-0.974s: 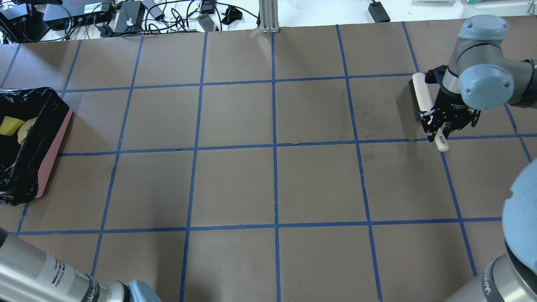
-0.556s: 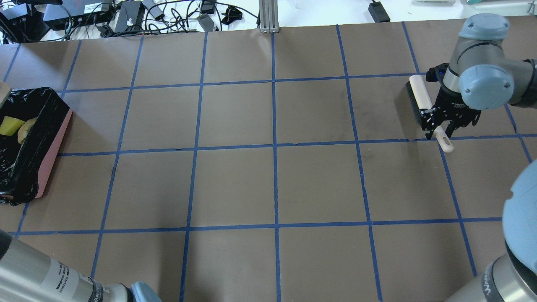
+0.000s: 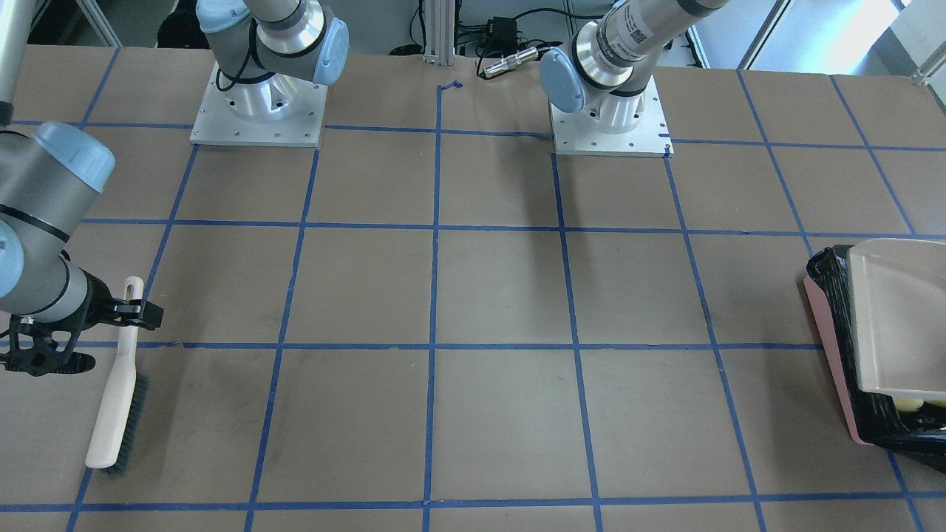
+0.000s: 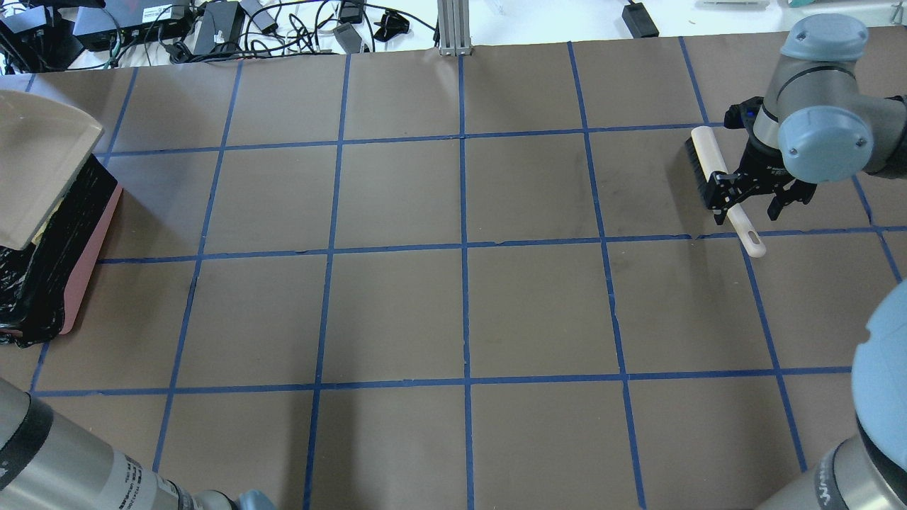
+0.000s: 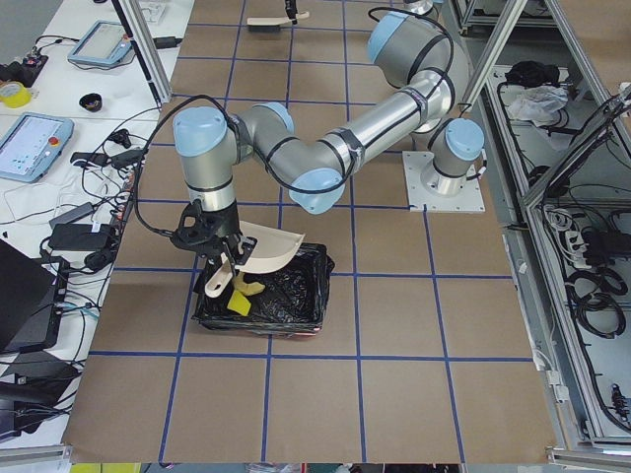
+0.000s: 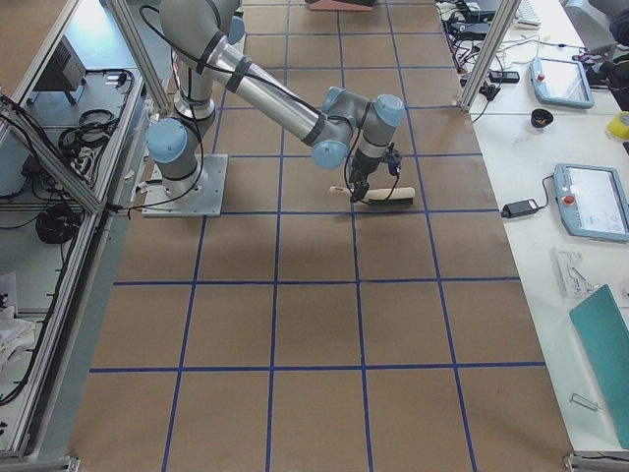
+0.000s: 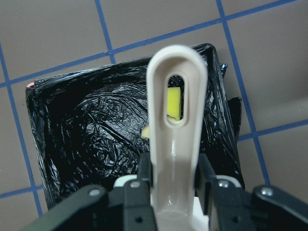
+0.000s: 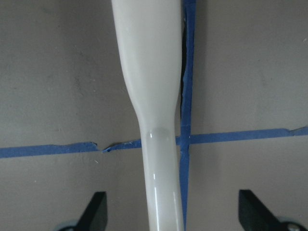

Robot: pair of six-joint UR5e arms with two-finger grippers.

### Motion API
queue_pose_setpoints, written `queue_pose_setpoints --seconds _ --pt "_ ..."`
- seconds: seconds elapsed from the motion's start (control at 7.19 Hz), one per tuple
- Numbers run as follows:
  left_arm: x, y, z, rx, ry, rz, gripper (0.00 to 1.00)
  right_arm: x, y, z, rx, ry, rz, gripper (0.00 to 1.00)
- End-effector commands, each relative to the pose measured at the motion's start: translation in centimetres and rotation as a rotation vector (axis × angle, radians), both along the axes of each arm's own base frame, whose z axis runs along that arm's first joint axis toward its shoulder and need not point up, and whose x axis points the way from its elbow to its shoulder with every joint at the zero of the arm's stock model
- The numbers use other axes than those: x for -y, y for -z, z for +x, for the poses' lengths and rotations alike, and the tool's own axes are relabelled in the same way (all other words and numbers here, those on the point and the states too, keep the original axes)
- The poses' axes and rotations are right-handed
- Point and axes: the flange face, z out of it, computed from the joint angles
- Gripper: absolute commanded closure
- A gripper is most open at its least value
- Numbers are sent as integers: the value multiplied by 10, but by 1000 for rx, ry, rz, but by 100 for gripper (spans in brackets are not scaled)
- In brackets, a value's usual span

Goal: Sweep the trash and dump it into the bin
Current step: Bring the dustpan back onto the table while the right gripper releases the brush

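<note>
The bin [image 4: 88, 262], pinkish with a black bag, stands at the table's left edge and also shows in the front view [image 3: 831, 347]. My left gripper [image 7: 174, 166] is shut on the handle of the beige dustpan [image 4: 35, 170], held tilted over the bin [image 5: 291, 296]. A yellow sponge piece [image 7: 174, 103] lies in the bag. The roll and croissant are hidden. My right gripper [image 4: 749, 210] is open, its fingers standing either side of the handle of a brush [image 4: 712, 166] that lies on the table.
Cables and power bricks [image 4: 212, 28] lie beyond the table's far edge. A metal post [image 4: 453, 28] stands at the far middle. Both arm bases [image 3: 259, 103] are bolted at the robot's side.
The dustpan has swung into the overhead view above the bin and now covers the trash. The right gripper has opened off the brush handle; the brush has turned slightly and rests on the table.
</note>
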Motion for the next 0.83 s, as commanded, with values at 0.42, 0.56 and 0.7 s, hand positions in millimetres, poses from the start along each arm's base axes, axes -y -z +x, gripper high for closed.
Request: queue_pose_setpoints --seconds 0.42,0.56,0.7 --pt "58 75 -106 -70 -36 29 100 -32 -93 19 5 -6 -70 0" --pt "68 90 -121 -76 -58 38 100 -41 -107 28 58 12 -74 0" --pt "80 103 -142 -76 -74 32 100 -51 -127 32 60 11 -82 0"
